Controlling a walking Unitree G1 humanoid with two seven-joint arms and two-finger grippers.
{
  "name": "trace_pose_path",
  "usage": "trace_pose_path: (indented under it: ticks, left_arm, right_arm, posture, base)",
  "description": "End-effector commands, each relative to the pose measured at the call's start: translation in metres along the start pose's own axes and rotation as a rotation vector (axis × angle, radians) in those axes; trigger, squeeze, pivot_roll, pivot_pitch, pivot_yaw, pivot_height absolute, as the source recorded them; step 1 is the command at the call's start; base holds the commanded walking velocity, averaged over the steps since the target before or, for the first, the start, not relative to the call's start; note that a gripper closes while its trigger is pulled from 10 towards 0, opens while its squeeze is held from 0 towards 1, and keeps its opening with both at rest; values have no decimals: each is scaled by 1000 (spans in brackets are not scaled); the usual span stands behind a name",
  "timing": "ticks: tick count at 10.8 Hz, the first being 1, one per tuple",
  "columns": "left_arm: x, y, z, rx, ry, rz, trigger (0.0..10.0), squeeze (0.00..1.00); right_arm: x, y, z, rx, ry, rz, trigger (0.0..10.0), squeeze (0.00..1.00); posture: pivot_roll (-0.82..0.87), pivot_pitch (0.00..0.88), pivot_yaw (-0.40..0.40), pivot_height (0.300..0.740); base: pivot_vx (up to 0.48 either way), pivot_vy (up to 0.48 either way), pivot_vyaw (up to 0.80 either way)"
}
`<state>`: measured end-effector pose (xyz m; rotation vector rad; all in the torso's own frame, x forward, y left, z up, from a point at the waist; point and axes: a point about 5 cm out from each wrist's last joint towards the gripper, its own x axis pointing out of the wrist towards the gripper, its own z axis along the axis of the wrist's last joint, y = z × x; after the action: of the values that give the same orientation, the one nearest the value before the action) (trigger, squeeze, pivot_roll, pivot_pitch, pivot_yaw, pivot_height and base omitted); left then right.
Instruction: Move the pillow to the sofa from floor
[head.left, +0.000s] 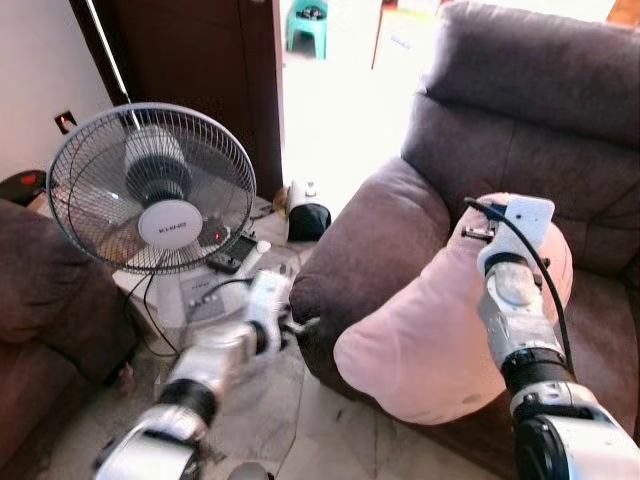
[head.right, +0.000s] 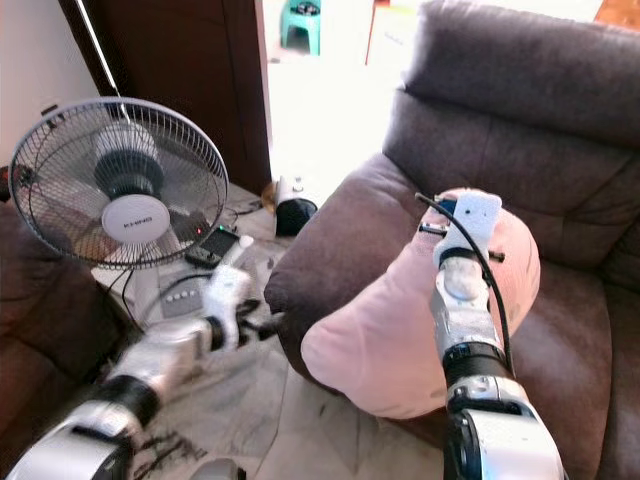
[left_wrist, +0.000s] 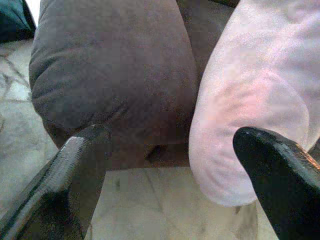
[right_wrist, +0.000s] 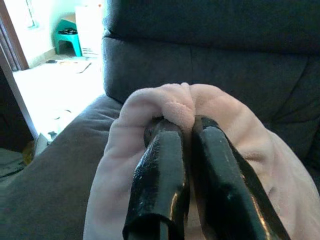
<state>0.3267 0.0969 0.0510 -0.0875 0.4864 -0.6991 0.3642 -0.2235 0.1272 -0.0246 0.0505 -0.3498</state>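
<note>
Pink pillow (head.left: 420, 340) pinched at top fold by right gripper (right_wrist: 182, 135), draped below it over sofa (head.left: 400, 230) seat edge. Left gripper (left_wrist: 170, 165) spread, empty, nearby. Pillow judged soft, light; bunched corner grips best.

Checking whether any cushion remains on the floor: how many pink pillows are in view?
1. The pink pillow lies across the sofa seat's front edge beside the armrest, its top pinched by the right gripper. Others may be hidden outside the camera's view.
</note>
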Motion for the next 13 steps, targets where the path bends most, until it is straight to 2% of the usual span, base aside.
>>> trace_pose_path:
  ticks: [1,2,3,4,5,6,8,9,10,12,13]
  left_arm:
    - [2,4,3,-17,-11,19,10000,0]
    - [3,3,5,-48,-26,12,10000,0]
    - [10,-9,6,-94,-39,-72,10000,0]
    - [14,-14,6,-107,-40,-83,10000,0]
    - [16,-16,6,-104,-42,-80,10000,0]
    - [18,-18,7,-95,-51,-81,10000,0]
    - [11,-2,11,-72,-92,33,10000,0]
    - [2,14,16,-67,-155,159,10000,0]
    - [-12,33,24,-46,-238,315,10000,0]
    - [-30,48,45,-6,-395,425,10000,0]
    - [-43,54,64,51,-504,477,10000,0]
  right_arm:
    - [3,0,6,22,-17,-5,10000,0]
    - [3,0,8,24,-20,-3,10000,0]
    - [4,3,11,26,-26,14,10000,0]
    - [5,3,13,27,-32,15,10000,0]
    - [6,-1,13,27,-29,-7,10000,0]
    - [7,-16,8,18,5,-65,10000,0]
    - [3,-34,-6,-22,42,-113,10000,0]
    - [2,-41,-13,-7,69,-130,10000,0]
    - [2,-36,-11,-6,55,-107,10000,0]
    - [1,-28,-11,2,49,-90,10000,0]
    - [0,-26,-11,11,47,-90,10000,0]
  posture:
    - [68,43,-5,719]
    - [66,40,-2,719]
    - [52,39,3,719]
    - [43,40,4,719]
    - [36,47,6,719]
    - [37,54,5,719]
    - [48,65,2,719]
    - [60,73,0,719]
    - [61,77,1,719]
    - [82,82,3,719]
    - [88,80,4,719]
  base:
    - [0,0,0]
    - [0,0,0]
    - [0,0,0]
    - [0,0,0]
    - [0,0,0]
    - [0,0,0]
    - [0,0,0]
    - [0,0,0]
    - [0,0,0]
    - [0,0,0]
    - [0,0,0]
